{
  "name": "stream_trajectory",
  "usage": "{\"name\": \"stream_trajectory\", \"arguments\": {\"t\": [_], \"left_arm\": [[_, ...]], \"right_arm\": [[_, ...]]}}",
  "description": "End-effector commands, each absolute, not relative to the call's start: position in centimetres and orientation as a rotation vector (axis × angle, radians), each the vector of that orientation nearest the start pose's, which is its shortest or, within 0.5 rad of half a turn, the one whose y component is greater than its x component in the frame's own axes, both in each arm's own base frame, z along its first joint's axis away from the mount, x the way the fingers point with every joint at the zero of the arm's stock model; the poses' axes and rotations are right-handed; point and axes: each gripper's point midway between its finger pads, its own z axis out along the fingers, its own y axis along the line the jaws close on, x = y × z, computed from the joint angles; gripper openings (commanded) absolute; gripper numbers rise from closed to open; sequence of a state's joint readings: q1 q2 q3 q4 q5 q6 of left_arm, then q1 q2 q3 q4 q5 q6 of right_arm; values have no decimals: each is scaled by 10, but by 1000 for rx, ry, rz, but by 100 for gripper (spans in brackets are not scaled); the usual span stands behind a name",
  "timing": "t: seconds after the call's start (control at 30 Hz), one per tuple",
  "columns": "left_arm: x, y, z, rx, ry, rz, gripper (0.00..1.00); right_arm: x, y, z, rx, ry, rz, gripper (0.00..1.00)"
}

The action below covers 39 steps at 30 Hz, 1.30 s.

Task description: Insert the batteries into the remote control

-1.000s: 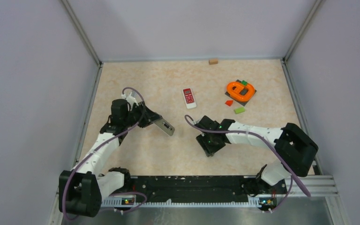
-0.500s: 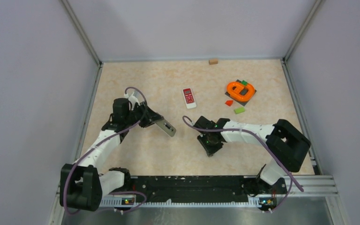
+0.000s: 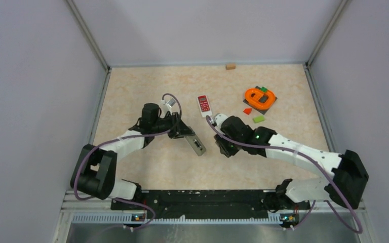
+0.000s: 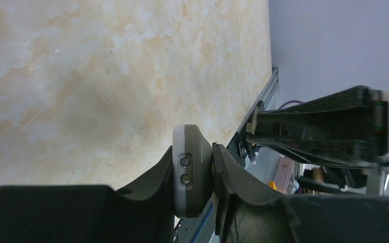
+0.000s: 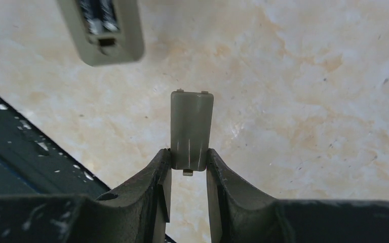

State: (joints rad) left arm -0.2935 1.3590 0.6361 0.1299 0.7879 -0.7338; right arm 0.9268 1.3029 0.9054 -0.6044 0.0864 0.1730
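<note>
Beyond right claw point(image 5: 188, 154) gripping cover point(image 5: 191, 124), remote point(image 5: 124, 48) cropped, batteries point(image 5: 99, 12) half-visible.

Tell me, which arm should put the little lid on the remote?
Right. The right gripper pinches the lid, close to the open remote with batteries inside. The left gripper is busy holding that remote.

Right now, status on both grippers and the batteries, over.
Left gripper shut on grey plastic remote; right gripper shut on flat grey cover. Two dark batteries in remote's open bay. Nothing blocking.
</note>
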Motion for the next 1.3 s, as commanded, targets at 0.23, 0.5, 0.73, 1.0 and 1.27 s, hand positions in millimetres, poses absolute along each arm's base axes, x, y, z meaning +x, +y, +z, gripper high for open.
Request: {"name": "stream_trajectory", "arguments": {"t": [0.23, 0.5, 0.73, 1.0, 1.27], "left_arm": [[277, -279, 178, 299, 2018, -1663, 0], [276, -280, 184, 299, 1998, -1669, 0], [273, -283, 187, 296, 2011, -1696, 0], [266, -288, 189, 325, 2019, -1735, 0], [263, -290, 192, 342, 2009, -1747, 0]], "right_arm": [[198, 280, 171, -984, 2196, 447, 19], [204, 293, 168, -993, 2201, 456, 20], [206, 301, 165, -1017, 2184, 466, 21], [213, 308, 166, -1023, 2170, 454, 21], [213, 313, 161, -1037, 2187, 460, 21]]}}
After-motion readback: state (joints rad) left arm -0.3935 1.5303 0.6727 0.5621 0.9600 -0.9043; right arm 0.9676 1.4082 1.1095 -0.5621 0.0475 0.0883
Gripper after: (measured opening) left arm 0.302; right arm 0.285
